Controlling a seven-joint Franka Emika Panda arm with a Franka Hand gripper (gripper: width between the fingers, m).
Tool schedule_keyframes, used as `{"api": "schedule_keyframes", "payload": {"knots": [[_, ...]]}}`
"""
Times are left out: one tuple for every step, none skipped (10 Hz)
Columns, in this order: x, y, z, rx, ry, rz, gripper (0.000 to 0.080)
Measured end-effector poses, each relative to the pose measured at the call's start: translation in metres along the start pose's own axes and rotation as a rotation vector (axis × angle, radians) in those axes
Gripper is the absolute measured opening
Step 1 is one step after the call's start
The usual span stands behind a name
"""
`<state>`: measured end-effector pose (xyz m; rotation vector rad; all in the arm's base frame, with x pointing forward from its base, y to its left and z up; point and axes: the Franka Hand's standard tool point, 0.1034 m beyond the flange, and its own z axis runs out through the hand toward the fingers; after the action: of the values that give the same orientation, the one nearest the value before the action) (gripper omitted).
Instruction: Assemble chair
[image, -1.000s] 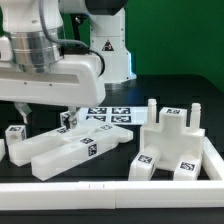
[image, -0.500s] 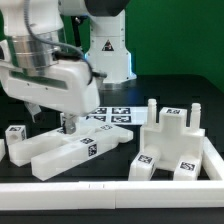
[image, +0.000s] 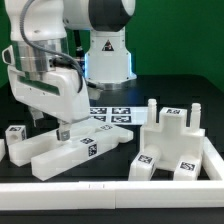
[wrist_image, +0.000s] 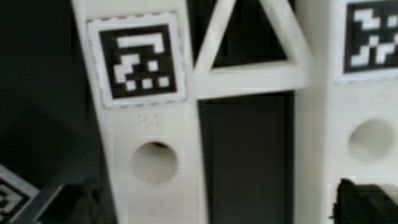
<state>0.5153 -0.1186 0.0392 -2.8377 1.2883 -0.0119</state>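
The chair is in loose white tagged parts. Long bars (image: 72, 152) lie side by side at the exterior view's left, with a small tagged block (image: 14, 136) beside them. A chunky piece with two upright posts (image: 172, 140) stands at the right. My gripper (image: 48, 127) hangs open and empty just above the bars. In the wrist view, a tagged bar with an oval hole (wrist_image: 150, 130) lies between my spread dark fingertips (wrist_image: 64, 205), a second bar lies under the right one, and my gripper (wrist_image: 214, 205) holds nothing.
The marker board (image: 112, 113) lies flat behind the bars. A long plain white border rail (image: 100, 196) runs along the front and turns up the right side (image: 214, 150). The robot base (image: 108, 55) stands at the back.
The arm has turned at the wrist. The gripper has come down a little closer to the bars. The parts have not moved.
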Motion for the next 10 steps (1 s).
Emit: {"api": "schedule_keyframes", "payload": {"knots": [[0.001,-0.006,0.0,0.023,0.081,-0.007,0.0649],[-0.003,-0.002,0.002,0.027,0.125,-0.014,0.0649],[-0.004,-0.001,0.001,0.044,0.202,-0.028,0.0649],[-0.005,0.001,-0.001,0.051,0.232,-0.028,0.0649],[0.0,0.0,-0.008,0.077,0.304,-0.031,0.0649],[0.006,0.009,-0.014,0.088,0.378,-0.049,0.0649],[0.008,0.015,-0.015,0.096,0.442,-0.04,0.0649],[0.009,0.015,-0.011,0.1,0.509,-0.044,0.0649],[0.0,0.015,0.003,0.077,0.482,-0.036,0.0649],[-0.007,0.014,0.008,0.07,0.502,-0.017,0.0649]]}}
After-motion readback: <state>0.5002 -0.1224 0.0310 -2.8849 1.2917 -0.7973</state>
